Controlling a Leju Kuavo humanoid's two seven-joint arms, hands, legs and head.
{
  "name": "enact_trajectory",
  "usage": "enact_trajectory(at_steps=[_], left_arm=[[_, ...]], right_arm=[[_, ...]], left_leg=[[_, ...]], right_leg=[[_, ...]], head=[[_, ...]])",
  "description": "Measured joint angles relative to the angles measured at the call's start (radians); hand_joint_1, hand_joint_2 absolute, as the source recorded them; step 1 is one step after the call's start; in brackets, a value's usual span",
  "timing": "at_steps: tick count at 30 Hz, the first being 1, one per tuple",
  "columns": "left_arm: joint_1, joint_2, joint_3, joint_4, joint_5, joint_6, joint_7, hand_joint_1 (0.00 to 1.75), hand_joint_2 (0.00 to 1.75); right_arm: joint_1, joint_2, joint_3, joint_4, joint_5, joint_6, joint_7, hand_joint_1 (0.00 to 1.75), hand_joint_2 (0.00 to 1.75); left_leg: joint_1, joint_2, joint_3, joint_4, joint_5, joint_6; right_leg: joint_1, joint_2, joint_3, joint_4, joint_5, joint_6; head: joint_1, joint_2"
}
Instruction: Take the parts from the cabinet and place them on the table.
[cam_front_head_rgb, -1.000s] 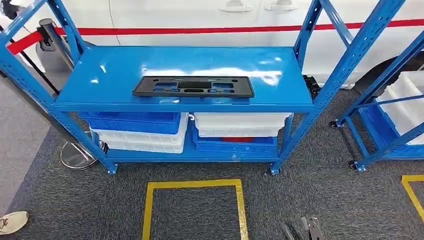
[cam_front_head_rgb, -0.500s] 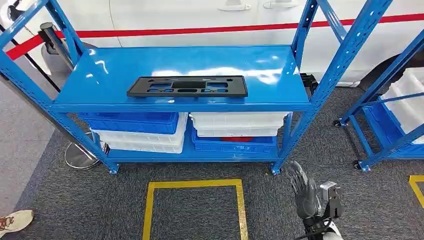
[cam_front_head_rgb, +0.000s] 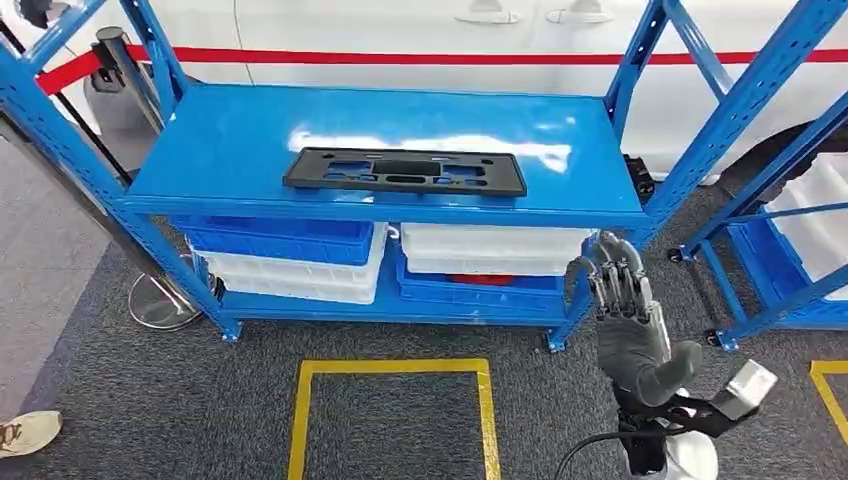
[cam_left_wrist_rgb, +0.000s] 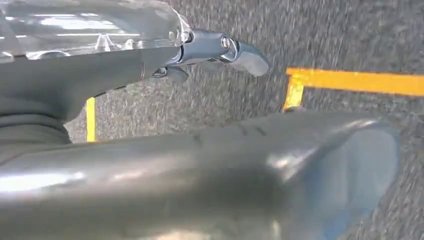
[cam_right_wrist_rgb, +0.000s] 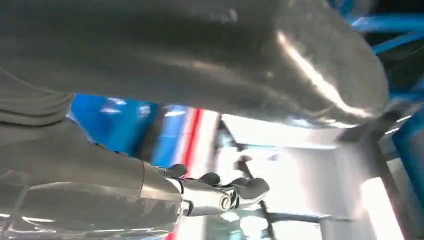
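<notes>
One black plate (cam_front_head_rgb: 404, 171) lies flat on the shelf (cam_front_head_rgb: 230, 140), so the empty, open right robot hand (cam_front_head_rgb: 622, 300) could bump the post (cam_front_head_rgb: 690, 150).

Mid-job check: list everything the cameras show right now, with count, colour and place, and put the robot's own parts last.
Black part: one, black, flat on the top shelf, near its front edge.
Rack: one, blue, straight ahead, with a top and a lower shelf.
Bins: stacked blue and white, on the lower shelf, two stacks side by side.
Second rack: one, blue, at far right, holding white bins.
Floor squares: yellow tape, one in front of the rack, a corner of another at right.
Stanchion: one, silver base, left of the rack.
Shoe: one, white, bottom left.
Right hand: silver-grey, raised before the rack's right front leg, holding nothing.
Left hand: over the grey carpet.
</notes>
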Motion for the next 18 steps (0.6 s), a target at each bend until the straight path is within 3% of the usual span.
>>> enact_trajectory(at_steps=[1,2,3,4,5,6,8,9,10,12,14,15,16,18], left_arm=[[0.000,0.000,0.003,0.002,-0.002,0.000,-0.001,0.00,0.00],[-0.001,0.000,0.007,0.003,-0.004,0.000,-0.003,0.00,0.00],[-0.002,-0.001,0.013,0.004,-0.010,0.000,-0.004,0.00,0.00],[-0.004,-0.004,0.019,0.004,-0.010,0.000,-0.007,0.00,0.00],[-0.005,-0.010,0.024,0.008,-0.011,0.000,-0.009,0.00,0.00],[-0.009,-0.010,0.032,0.008,-0.011,0.000,-0.014,0.00,0.00],[-0.010,-0.011,0.046,0.010,-0.011,-0.001,-0.019,0.00,0.00],[-0.010,-0.010,0.052,0.011,-0.011,-0.003,-0.021,0.00,0.00],[-0.010,-0.009,0.058,0.011,-0.010,-0.004,-0.023,0.00,0.00],[-0.013,-0.011,0.074,0.013,-0.009,-0.011,-0.030,0.00,0.00],[-0.012,-0.011,0.093,0.014,-0.008,-0.025,-0.040,0.00,0.00],[-0.011,-0.011,0.098,0.014,-0.008,-0.030,-0.042,0.00,0.00],[-0.011,-0.011,0.103,0.015,-0.008,-0.033,-0.042,0.00,0.00],[-0.013,-0.011,0.109,0.015,-0.008,-0.034,-0.045,0.00,0.00]], right_arm=[[0.000,0.004,0.010,-0.034,-0.014,0.015,-0.009,0.00,0.00],[-0.001,0.007,0.019,-0.063,-0.027,0.028,-0.014,0.00,0.00],[-0.001,0.011,0.029,-0.098,-0.041,0.043,-0.021,0.00,0.00],[-0.001,0.016,0.039,-0.137,-0.056,0.058,-0.029,0.00,0.00],[-0.002,0.020,0.047,-0.167,-0.068,0.072,-0.034,0.00,0.00],[-0.003,0.026,0.057,-0.201,-0.081,0.088,-0.043,0.00,0.00],[-0.003,0.034,0.076,-0.262,-0.107,0.117,-0.054,0.00,0.00],[-0.003,0.039,0.085,-0.290,-0.121,0.135,-0.062,0.00,0.00],[-0.003,0.043,0.091,-0.311,-0.135,0.154,-0.068,0.00,0.00],[-0.002,0.054,0.107,-0.363,-0.155,0.185,-0.080,0.00,0.00],[-0.002,0.063,0.125,-0.407,-0.202,0.256,-0.101,0.00,0.00],[-0.001,0.064,0.130,-0.417,-0.211,0.266,-0.101,0.00,0.00],[0.000,0.065,0.131,-0.424,-0.213,0.268,-0.101,0.00,0.00],[0.000,0.067,0.136,-0.439,-0.215,0.270,-0.100,0.00,0.00]], left_leg=[[-0.003,-0.001,0.002,0.000,-0.001,0.001],[-0.007,-0.002,0.005,0.000,-0.002,0.002],[-0.010,-0.004,0.009,0.000,-0.003,0.002],[-0.011,-0.006,0.012,-0.001,-0.005,0.002],[-0.016,-0.006,0.010,0.002,-0.007,-0.001],[-0.013,-0.007,0.006,0.003,-0.007,-0.005],[-0.008,-0.006,0.006,-0.001,-0.006,-0.016],[-0.014,-0.006,0.010,-0.005,-0.005,-0.022],[-0.012,-0.004,0.009,0.006,-0.014,-0.026],[-0.005,-0.001,-0.032,0.098,-0.077,-0.039],[0.005,-0.001,-0.110,0.261,-0.148,-0.052],[0.010,-0.001,-0.130,0.301,-0.151,-0.058],[0.016,0.000,-0.124,0.286,-0.128,-0.063],[0.025,0.002,-0.056,0.143,-0.044,-0.074]], right_leg=[[0.001,0.000,0.008,-0.025,0.029,-0.005],[0.005,0.001,0.035,-0.085,0.070,-0.012],[0.012,0.002,0.078,-0.175,0.121,-0.024],[0.020,0.005,0.120,-0.266,0.163,-0.043],[0.026,0.005,0.134,-0.296,0.152,-0.056],[0.027,0.002,0.135,-0.309,0.154,-0.052],[0.031,0.005,0.134,-0.312,0.155,-0.054],[0.023,0.006,0.138,-0.324,0.160,-0.057],[0.014,0.001,0.148,-0.339,0.167,-0.053],[0.013,-0.001,0.151,-0.342,0.167,-0.058],[0.013,-0.004,0.150,-0.341,0.166,-0.058],[0.011,-0.004,0.150,-0.340,0.166,-0.058],[0.009,-0.004,0.151,-0.339,0.164,-0.055],[0.000,-0.003,0.153,-0.331,0.158,-0.046]], head=[[0.000,0.000],[0.000,0.000],[0.000,0.000],[0.000,0.000],[-0.002,0.000],[0.000,0.000],[0.000,0.000],[-0.001,0.000],[-0.001,0.000],[-0.004,0.000],[-0.004,0.000],[-0.004,0.000],[-0.004,0.000],[-0.004,0.000]])
